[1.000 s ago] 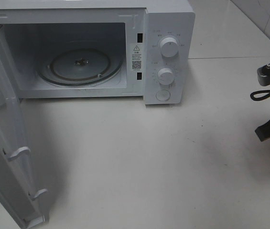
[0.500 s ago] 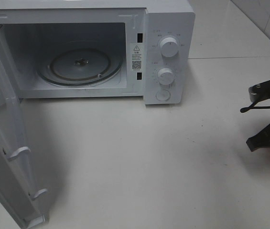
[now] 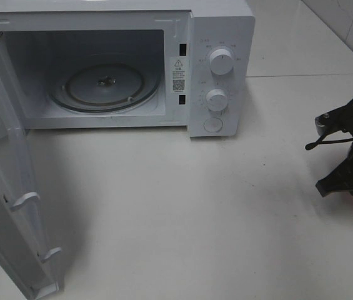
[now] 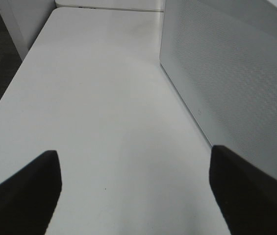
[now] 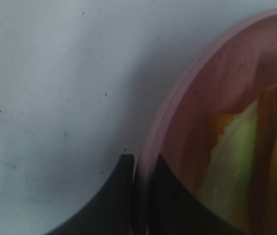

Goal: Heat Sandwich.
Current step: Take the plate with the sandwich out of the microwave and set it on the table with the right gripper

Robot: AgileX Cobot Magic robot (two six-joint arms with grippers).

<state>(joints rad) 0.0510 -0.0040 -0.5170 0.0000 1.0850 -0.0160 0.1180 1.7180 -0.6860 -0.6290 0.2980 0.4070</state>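
So the microwave (image 3: 120, 62) is sitting there with its door (image 3: 4, 187) swung wide open and the round glass turntable (image 3: 104, 84) bare, which tells me we're at the carry step: getting the food over to the oven. The right gripper (image 5: 140, 171) has its two dark fingers pressed together on the rim of the pink plate (image 5: 177, 98), one finger outside the lip and one inside, so it's pinching the plate and not the food. The sandwich (image 5: 236, 161) is on that plate, pale yellow and soft-looking with a darker orange edge, close up and blurry in the wrist view. In the high view only the right arm's black hardware (image 3: 348, 150) shows at the far right edge of the table (image 3: 182, 212), well apart from the microwave; the plate itself I can't make out there. The left gripper (image 4: 133, 191) is spread wide with nothing between its jaws, hovering over bare tabletop beside the perforated grey side of the door. My guess at the next move: keep the plate level while bringing it across, then slip it through the opening and set it on the turntable. A thin rim pinch on a smooth glossy plate looks like it could tilt, and the sandwich could slide off.
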